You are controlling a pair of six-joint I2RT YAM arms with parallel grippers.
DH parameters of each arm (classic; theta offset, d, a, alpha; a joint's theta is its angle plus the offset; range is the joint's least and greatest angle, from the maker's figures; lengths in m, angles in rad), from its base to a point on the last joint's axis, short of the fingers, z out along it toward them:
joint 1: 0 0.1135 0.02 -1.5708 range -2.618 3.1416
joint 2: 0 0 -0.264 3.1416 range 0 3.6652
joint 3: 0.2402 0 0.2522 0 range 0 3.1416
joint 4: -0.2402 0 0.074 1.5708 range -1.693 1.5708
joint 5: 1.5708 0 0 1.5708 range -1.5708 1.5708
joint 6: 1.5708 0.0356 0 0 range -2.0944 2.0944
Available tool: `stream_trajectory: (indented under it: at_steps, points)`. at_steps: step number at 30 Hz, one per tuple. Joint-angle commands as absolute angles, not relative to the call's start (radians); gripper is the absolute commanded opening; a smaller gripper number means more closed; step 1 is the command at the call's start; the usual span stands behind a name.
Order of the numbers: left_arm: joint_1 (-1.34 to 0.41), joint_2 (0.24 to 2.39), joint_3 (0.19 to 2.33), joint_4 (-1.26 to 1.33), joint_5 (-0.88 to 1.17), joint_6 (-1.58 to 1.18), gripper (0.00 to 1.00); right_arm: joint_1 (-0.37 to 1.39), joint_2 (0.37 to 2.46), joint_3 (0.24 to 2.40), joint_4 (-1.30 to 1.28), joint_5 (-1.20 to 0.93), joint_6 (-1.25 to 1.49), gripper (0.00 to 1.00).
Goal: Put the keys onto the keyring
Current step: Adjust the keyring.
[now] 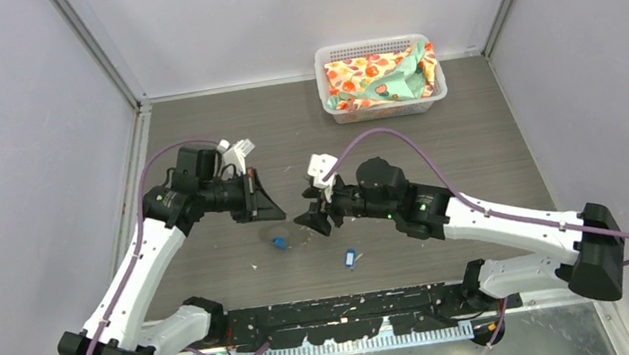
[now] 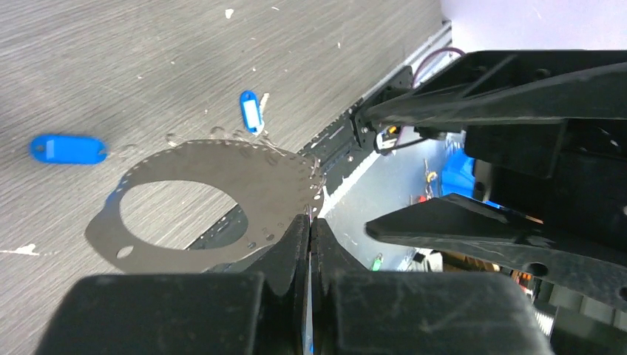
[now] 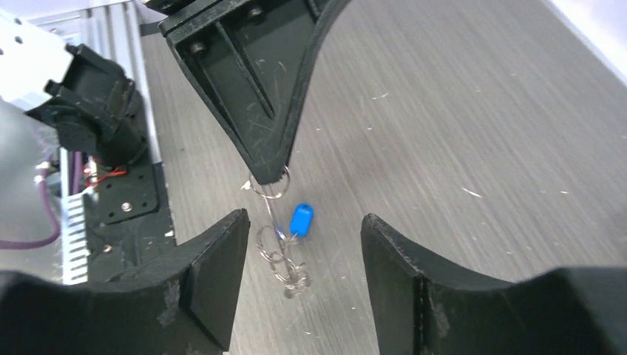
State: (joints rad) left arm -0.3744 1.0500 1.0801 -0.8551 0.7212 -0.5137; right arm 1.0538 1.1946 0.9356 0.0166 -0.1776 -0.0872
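Nearest the near edge of the worktop: a loose key, lying flat, long axis running roughly from near edge to far edge (blade end too small to make out). Just beyond, toward the middle: the second key, under the claws; cannot tell whether threaded or merely lying beneath the ring. Above that, the keyring, pinched at its rim by the left claw, clamped shut on it, loop reaching out from the pinch and drooping toward the worktop, edge-on from the right wrist. Facing it, the right claw, spread wide, holding nothing, straddling the ring's lower end. Against the far edge, well apart, a white basket of patterned cloth. Step in hand, by my reading: threading, with the loose key not yet on. Next, probably: close the right claw on the ring's lower end, then let go with the left claw.
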Motion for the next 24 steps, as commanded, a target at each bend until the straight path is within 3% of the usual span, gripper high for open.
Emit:
stream_trajectory:
  at_steps: [1, 9, 24]
  points:
    - [-0.357, 1.039, 1.082, -0.868, 0.677, -0.557, 0.0, 1.073, 1.114, 0.884, 0.118, -0.068, -0.115, 0.64]
    - [-0.327, 1.032, 1.038, -0.807, 0.551, -0.743, 0.0, 1.22, 1.146, 0.814, 0.276, 0.227, -0.257, 0.66]
    - [-0.304, 1.004, 1.005, -0.818, 0.515, -0.917, 0.0, 1.286, 1.343, 0.849, 0.475, 0.286, -0.365, 0.62]
